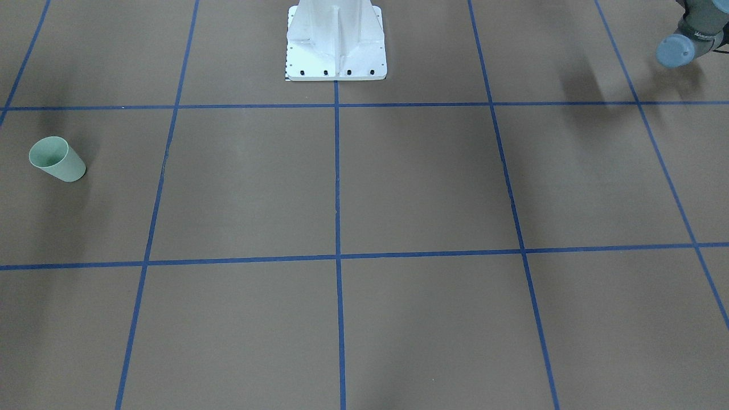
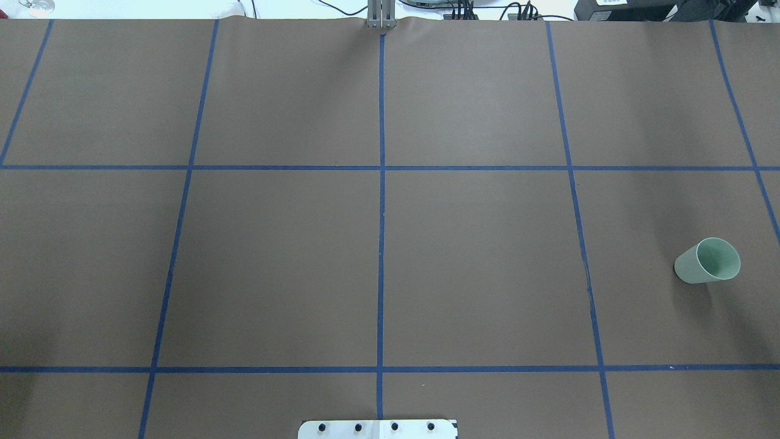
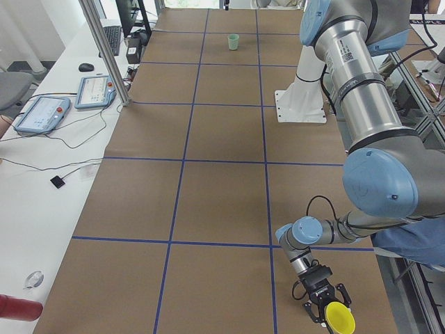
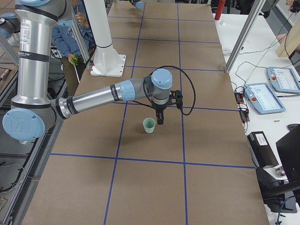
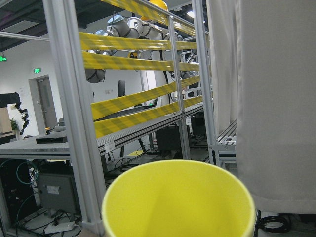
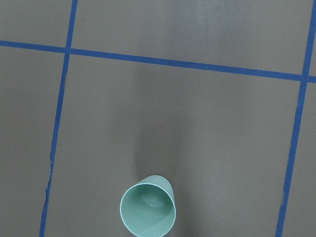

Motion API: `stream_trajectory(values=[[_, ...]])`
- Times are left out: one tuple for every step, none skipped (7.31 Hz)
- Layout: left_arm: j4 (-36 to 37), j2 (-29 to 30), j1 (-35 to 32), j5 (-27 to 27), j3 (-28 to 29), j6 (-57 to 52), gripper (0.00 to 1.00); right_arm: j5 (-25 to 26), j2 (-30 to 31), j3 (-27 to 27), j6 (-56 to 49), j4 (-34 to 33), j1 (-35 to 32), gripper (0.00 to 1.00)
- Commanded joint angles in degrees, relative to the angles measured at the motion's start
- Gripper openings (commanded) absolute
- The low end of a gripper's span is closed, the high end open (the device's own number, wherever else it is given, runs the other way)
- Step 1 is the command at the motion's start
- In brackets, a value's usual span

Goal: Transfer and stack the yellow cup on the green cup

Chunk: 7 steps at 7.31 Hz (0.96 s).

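Note:
The green cup stands upright on the brown table, on the robot's right side. The right wrist view looks straight down into it. In the exterior right view my right gripper hangs just beside and above the green cup; it is open. The yellow cup is in my left gripper, above the near part of the table, held sideways. Its rim fills the bottom of the left wrist view. No fingers show there, but the gripper is closed on the cup.
The white robot base stands at the table's robot-side edge. Blue tape lines grid the brown cover. A left arm joint shows at the corner. Operator consoles and cables lie on the side table. A person in blue stands behind the robot.

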<state>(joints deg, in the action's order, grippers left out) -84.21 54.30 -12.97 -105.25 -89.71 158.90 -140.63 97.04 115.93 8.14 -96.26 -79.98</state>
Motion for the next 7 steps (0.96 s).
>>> stream_trajectory(values=[[-0.86, -0.33, -2.92, 14.55, -0.55, -8.05, 0.65, 0.44, -1.32, -0.52, 0.30, 0.02, 0.00, 1.00], [-5.13, 0.45, -4.94, 23.25, -0.21, -10.69, 0.65, 0.45, -2.55, -1.83, 0.39, 0.10, 0.00, 1.00], [-8.39, 0.55, -5.92, 33.00, -0.20, -11.84, 0.65, 0.53, -3.17, -2.80, 0.39, 0.19, 0.00, 1.00], [-12.51, 1.85, -7.32, 37.18, -0.11, -13.86, 0.65, 0.53, -3.61, -3.42, 0.47, 0.11, 0.00, 1.00], [-17.69, 3.52, -8.81, 44.97, 0.32, -13.96, 0.65, 0.53, -3.62, -4.21, 0.56, 0.19, 0.00, 1.00], [-19.04, 6.75, -10.48, 47.57, 1.63, -16.92, 0.64, 0.45, -3.62, -5.26, 0.56, 0.19, 0.00, 1.00], [-19.32, 8.87, -14.15, 49.68, 1.73, -21.56, 0.64, 0.27, -3.70, -5.71, 0.65, 0.11, 0.09, 1.00]])
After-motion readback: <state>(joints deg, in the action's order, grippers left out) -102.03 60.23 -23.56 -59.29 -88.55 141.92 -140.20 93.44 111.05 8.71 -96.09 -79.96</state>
